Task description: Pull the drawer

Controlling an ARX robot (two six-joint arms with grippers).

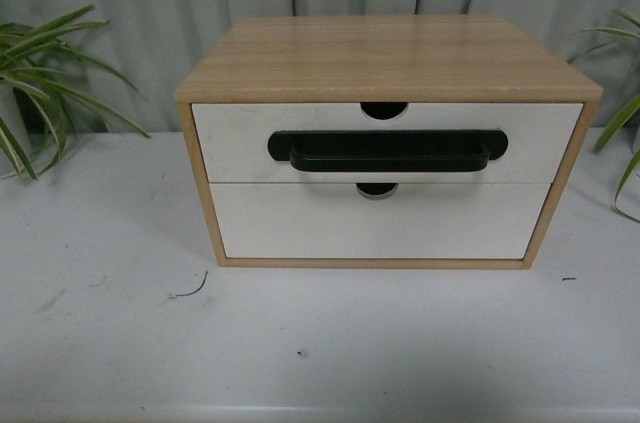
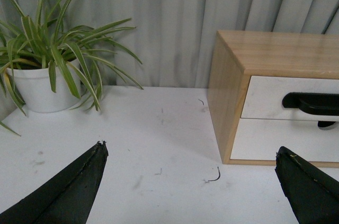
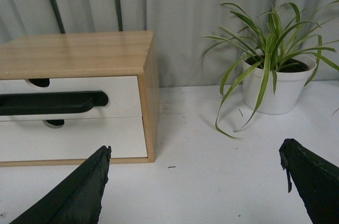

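Evidently none of the pull is done yet: the drawer (image 1: 240, 143), the upper of two in the wooden cabinet (image 1: 390, 58) mid-table, sits pushed in, its black handle (image 1: 388, 151) untouched. The left gripper (image 2: 190, 150) and right gripper (image 3: 195, 147) are both spread wide, empty, well short of it. Reaching, gripping and pulling are left. Bare table (image 1: 300, 343) lies on the cabinet's near side; potted plants stand left (image 2: 37, 86) and right (image 3: 275, 81).

White tabletop (image 1: 100, 353). A wooden cabinet (image 1: 388, 58) is set at its centre, flanked by the left potted plant (image 2: 37, 89) and the right potted plant (image 3: 275, 90). A curled scrap (image 1: 190, 291) is seen near the cabinet's left front corner.
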